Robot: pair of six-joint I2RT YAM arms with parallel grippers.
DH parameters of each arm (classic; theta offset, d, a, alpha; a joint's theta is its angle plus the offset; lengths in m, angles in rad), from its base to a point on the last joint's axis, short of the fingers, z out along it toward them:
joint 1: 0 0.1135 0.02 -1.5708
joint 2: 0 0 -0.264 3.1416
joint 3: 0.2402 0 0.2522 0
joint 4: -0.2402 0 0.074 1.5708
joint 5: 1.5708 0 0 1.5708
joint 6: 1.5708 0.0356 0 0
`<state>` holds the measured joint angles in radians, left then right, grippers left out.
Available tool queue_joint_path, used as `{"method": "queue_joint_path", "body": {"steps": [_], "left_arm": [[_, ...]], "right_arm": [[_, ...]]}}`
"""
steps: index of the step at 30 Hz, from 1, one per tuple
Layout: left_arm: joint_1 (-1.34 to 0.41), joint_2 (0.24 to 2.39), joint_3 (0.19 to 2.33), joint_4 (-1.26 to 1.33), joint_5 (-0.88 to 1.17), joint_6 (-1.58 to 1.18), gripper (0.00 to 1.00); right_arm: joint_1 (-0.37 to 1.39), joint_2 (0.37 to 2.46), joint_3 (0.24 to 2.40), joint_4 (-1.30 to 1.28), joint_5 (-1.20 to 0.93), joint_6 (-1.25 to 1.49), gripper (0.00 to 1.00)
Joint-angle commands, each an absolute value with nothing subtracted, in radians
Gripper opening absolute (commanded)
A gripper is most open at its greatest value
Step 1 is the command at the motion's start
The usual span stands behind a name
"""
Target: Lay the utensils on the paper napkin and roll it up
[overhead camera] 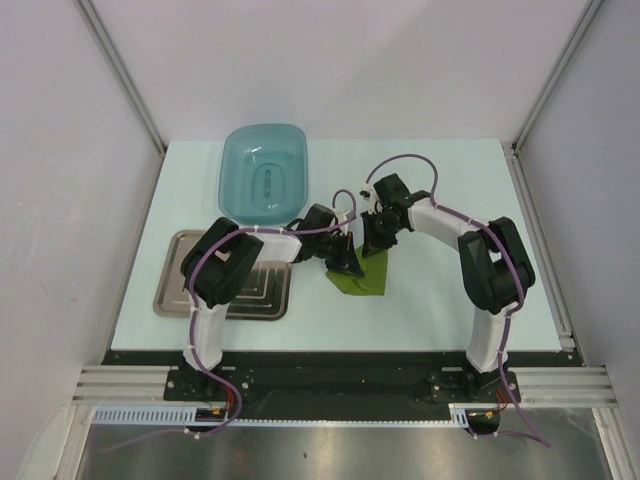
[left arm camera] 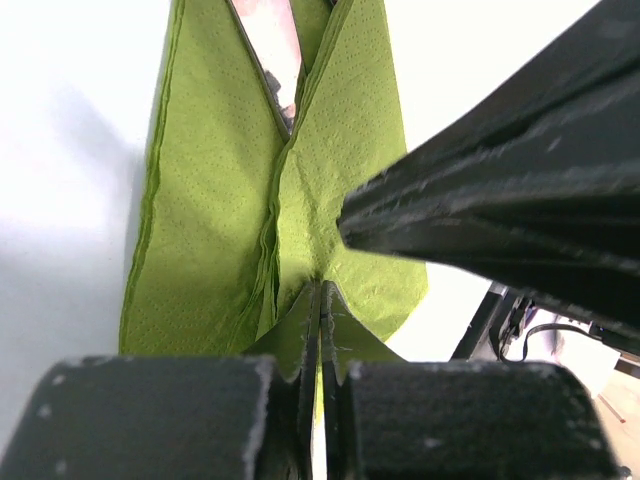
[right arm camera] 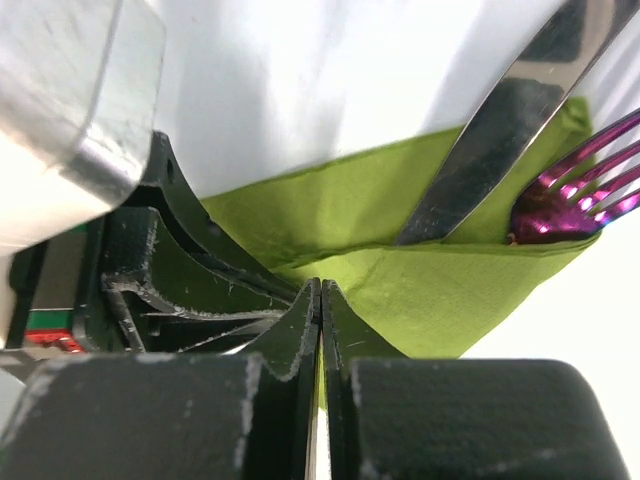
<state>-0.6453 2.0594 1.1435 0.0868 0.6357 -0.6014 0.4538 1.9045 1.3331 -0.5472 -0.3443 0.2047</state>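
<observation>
Paper napkin (overhead camera: 365, 280) lies on the surface (overhead camera: 450, 300) just right of the steel tray (overhead camera: 175, 285), folded over itself into a narrow green wedge. The utensils are inside the fold: a knife (right arm camera: 500, 130) blade and purple fork (right arm camera: 580, 190) tines stick out of its open edge.

Left tool (left arm camera: 320, 300): jaws fully closed, pinching a napkin corner on the side nearer the tray, with green paper visible between the tips.

Right tool (right arm camera: 320, 300): jaws closed tight too, tips at the napkin's folded edge, farther from the tray than the left tool. I can't tell if any paper is actually clamped.

The two tools are almost touching over the napkin. Teal basin (overhead camera: 265, 172) sits just behind the tray.
</observation>
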Motion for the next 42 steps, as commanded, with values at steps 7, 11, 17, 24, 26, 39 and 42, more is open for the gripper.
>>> {"method": "queue_joint_path", "body": {"steps": [7,11,17,24,26,39,42], "left_arm": [[-0.650,2.085,1.151,0.023,0.560,-0.561,0.00],[-0.650,2.083,1.152,0.021,0.555,-0.563,0.00],[-0.644,2.042,1.138,0.060,0.568,-0.552,0.02],[-0.660,1.921,1.111,0.173,0.634,-0.564,0.10],[-0.664,1.925,1.115,0.192,0.646,-0.595,0.10],[-0.675,2.042,1.101,0.272,0.670,-0.690,0.08],[-0.676,2.082,1.115,0.233,0.657,-0.677,0.07]], "right_arm": [[0.485,1.956,1.347,-0.594,-0.244,0.163,0.01],[0.508,1.996,1.335,-0.594,-0.199,0.137,0.01],[0.517,2.029,1.336,-0.594,-0.147,0.109,0.00],[0.512,2.036,1.318,-0.592,-0.172,0.112,0.00],[0.506,2.037,1.316,-0.589,-0.192,0.123,0.00],[0.468,2.022,1.324,-0.594,-0.275,0.138,0.00],[0.468,2.023,1.325,-0.595,-0.290,0.141,0.00]]}}
